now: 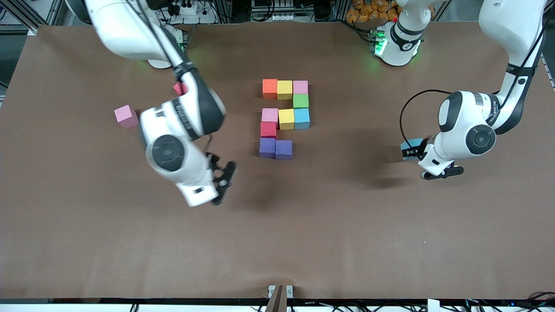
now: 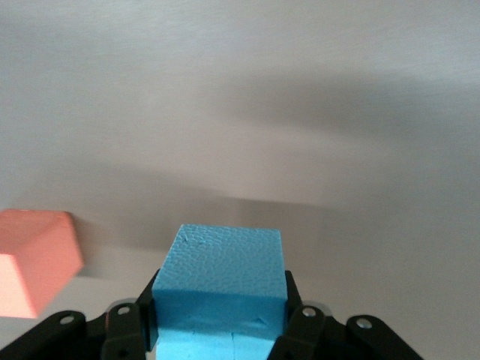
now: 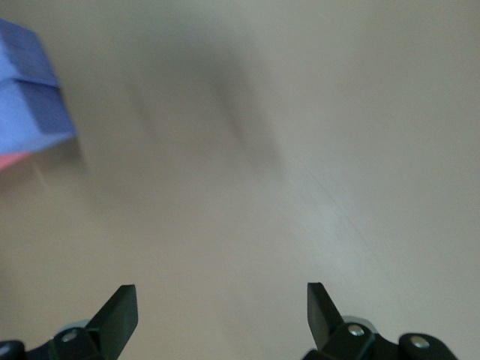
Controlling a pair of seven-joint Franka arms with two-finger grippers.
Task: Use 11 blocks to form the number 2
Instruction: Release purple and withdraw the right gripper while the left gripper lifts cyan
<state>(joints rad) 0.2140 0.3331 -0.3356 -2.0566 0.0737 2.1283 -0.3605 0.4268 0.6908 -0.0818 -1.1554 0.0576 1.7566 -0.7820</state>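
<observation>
Gripping a light blue block (image 2: 221,281) between closed fingers, your left gripper (image 1: 439,172) hangs over bare table well off toward the left arm's end from the number 2 (image 1: 285,118), which counts ten cubes so far. Its lowest row, the one nearest the front camera, holds only two purple blocks (image 1: 275,149), and the open slot sits just beside them on the side facing the left arm. By my reading, that makes the carrying arm the better placed of the two, with a straight run across toward the digit. Your right gripper (image 1: 221,180) hovers with fingers spread and empty, over the table near the purple end. Only the left wrist view shows the clamp plainly; the front view gives just a sliver of blue. A spare pink block (image 1: 125,116) lies toward the right arm's end.
</observation>
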